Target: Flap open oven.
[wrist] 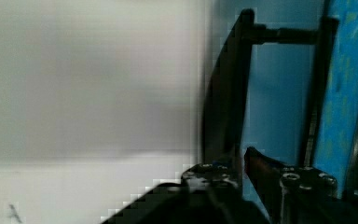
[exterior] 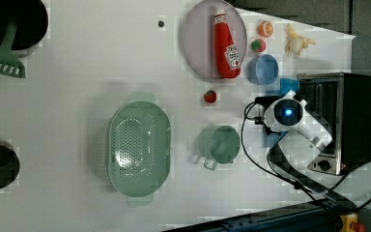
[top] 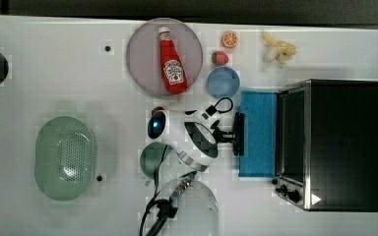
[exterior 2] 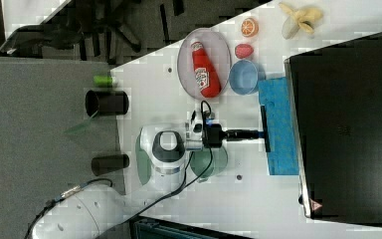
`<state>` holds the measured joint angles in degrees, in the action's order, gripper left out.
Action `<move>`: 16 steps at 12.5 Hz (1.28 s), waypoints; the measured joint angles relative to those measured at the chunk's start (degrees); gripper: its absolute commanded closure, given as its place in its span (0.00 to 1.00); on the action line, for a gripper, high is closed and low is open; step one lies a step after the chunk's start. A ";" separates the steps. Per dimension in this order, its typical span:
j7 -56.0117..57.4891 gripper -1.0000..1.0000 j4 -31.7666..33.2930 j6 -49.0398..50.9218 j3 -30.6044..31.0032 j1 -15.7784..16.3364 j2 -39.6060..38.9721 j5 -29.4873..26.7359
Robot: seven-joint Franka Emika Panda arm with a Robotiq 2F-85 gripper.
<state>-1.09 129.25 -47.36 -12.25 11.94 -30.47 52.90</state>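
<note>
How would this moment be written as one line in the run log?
phase: opening door | oven: door flapped down, about level | end effector: shut on bar handle | task: nearly done

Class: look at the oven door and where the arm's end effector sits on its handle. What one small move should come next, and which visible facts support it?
Probably release the handle and back away. The oven door already lies flapped down, its blue glass flat in front of the opening, so the task looks done. The end effector is clamped on the bar handle at the door's outer edge in the top view; pulling further would likely only strain the hinge.
</note>
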 measured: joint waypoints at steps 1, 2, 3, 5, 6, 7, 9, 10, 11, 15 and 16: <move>-0.94 0.82 -0.11 -0.06 0.20 0.21 -0.45 -0.14; -1.75 0.82 -0.11 -0.03 0.01 0.38 -0.45 -0.28; -2.44 0.82 -0.22 -0.03 -0.24 0.50 -0.42 -0.42; -3.29 0.82 0.00 -0.20 -0.34 0.47 0.06 -0.56; -3.61 0.82 0.22 -0.50 -0.34 0.41 0.73 -1.43; -3.61 0.82 0.45 -1.12 -0.33 0.39 1.79 -4.78; -3.63 0.82 0.90 -1.18 -0.10 0.50 6.14 -16.48; -3.64 0.82 0.90 -0.98 -0.14 0.57 9.40 -21.71; -3.64 0.82 0.90 -0.45 -0.20 0.52 13.37 -25.95; -3.77 0.82 -2.46 9.74 -0.12 0.41 29.68 -39.25; -3.77 0.82 -3.25 12.59 -0.14 0.42 33.12 -42.88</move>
<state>-4.86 126.01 -34.77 -12.39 12.36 2.65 10.02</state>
